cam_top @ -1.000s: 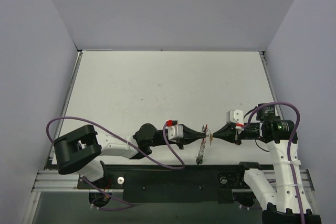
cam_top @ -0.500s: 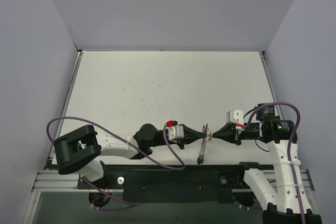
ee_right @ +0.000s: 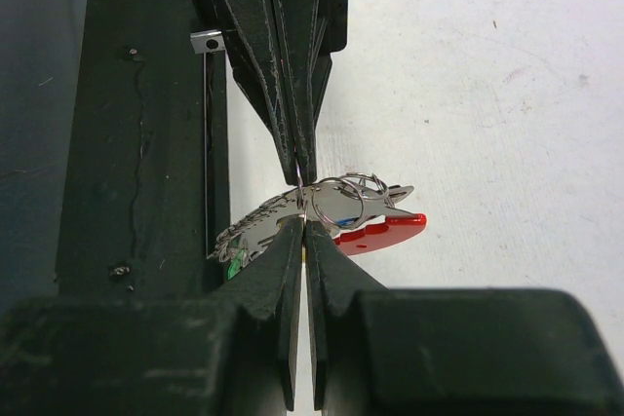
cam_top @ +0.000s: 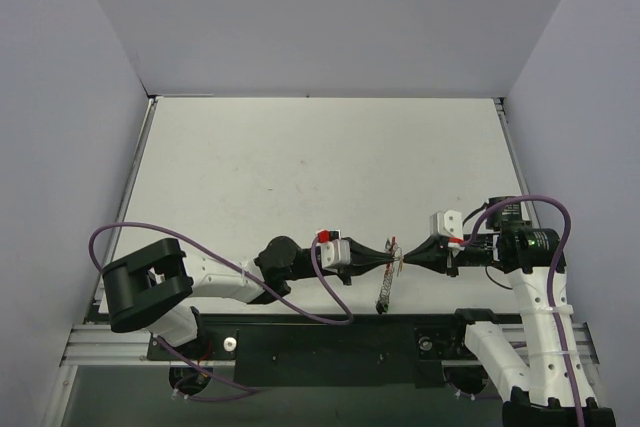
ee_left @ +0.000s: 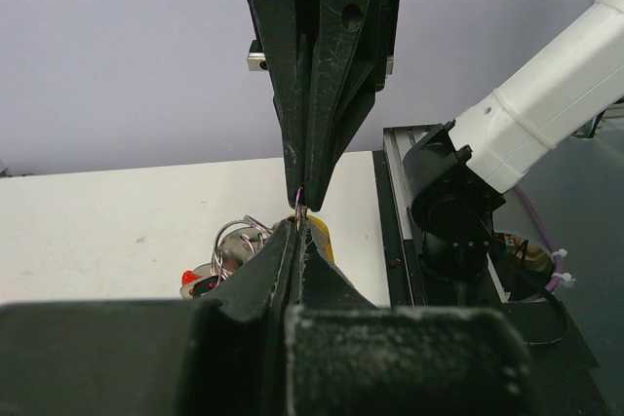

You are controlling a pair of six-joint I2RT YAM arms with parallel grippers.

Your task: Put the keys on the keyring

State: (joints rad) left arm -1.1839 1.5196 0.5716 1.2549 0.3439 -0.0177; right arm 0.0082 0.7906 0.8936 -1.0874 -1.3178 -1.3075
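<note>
My left gripper (cam_top: 389, 255) and right gripper (cam_top: 404, 259) meet tip to tip just above the table's near edge, both shut. The left gripper (ee_left: 298, 221) pinches the thin wire of the silvery keyring (ee_right: 343, 198). The ring's chain (cam_top: 383, 292) hangs down, with a green bit (ee_right: 234, 260) at its end. A red-headed key (ee_right: 382, 231) hangs on the ring loops (ee_left: 234, 241). The right gripper (ee_right: 305, 223) is closed on a yellow key (ee_left: 321, 233), held right against the ring wire; only a sliver of yellow shows.
The white table (cam_top: 300, 167) is walled by grey panels at the back and sides. A black rail (cam_top: 330, 347) runs along the near edge under the grippers. Purple cables (cam_top: 330, 302) loop off both arms.
The right gripper has stayed where it was, close to the left gripper's tip. The yellow key is now tucked against the ring. The chain hangs much as before.
</note>
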